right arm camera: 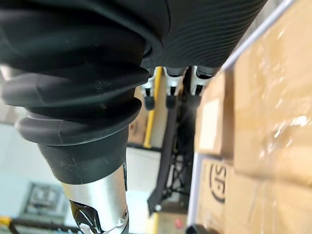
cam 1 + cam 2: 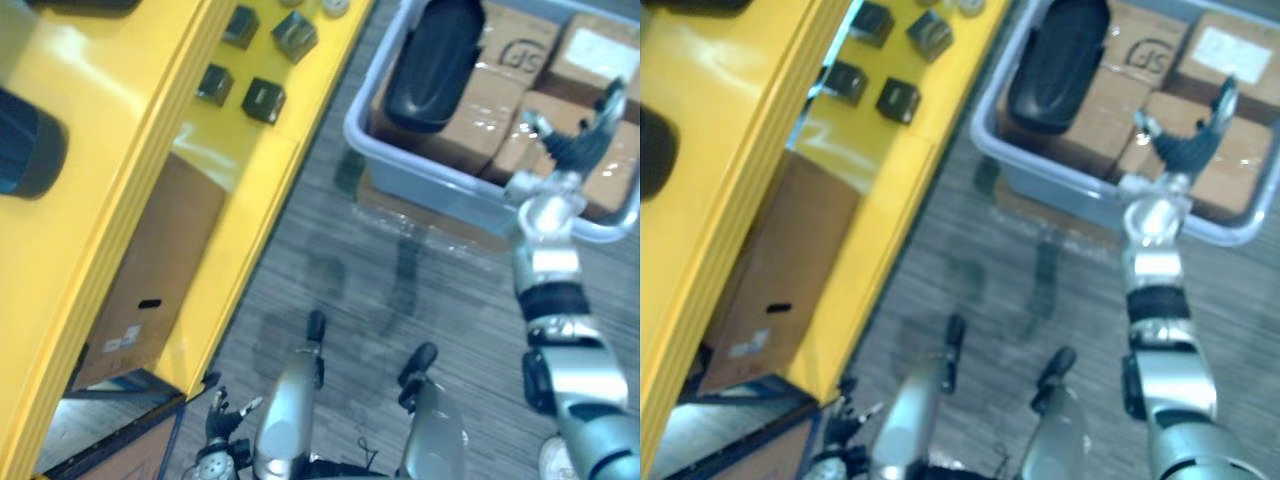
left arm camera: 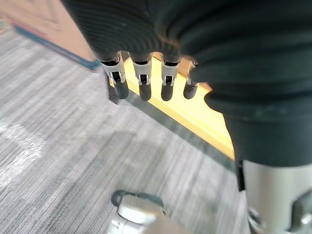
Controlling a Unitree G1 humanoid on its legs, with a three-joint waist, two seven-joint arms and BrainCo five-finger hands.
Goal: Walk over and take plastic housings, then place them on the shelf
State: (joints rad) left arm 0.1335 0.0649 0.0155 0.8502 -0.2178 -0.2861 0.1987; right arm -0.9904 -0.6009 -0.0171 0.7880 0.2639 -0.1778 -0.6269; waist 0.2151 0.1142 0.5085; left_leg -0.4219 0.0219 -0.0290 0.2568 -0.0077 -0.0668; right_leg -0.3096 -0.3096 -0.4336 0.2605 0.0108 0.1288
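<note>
Yellow shelf [image 2: 110,220] ran diagonally down the left half of the frame; grey carpet floor [image 2: 400,300] took the middle. Grey tote [image 2: 420,185] sat on the floor at upper right, packed with cardboard boxes [image 2: 490,95]. Brown carton [image 2: 150,270] showed beneath the shelf's upper level, left of centre. 1 dark plastic housing [image 2: 435,65] lay on the boxes at the tote's left end, top centre of frame, touched by neither hand. Right hand [image 2: 575,145] hung over the tote's near rim at right, fingers spread wide, holding nothing. Left hand [image 2: 222,420] sat low at bottom left beside the shelf foot, its fingers [image 3: 141,80] straight and relaxed above the carpet, empty. 4 small dark blocks [image 2: 263,100] lay on a shelf level, upper left of centre
</note>
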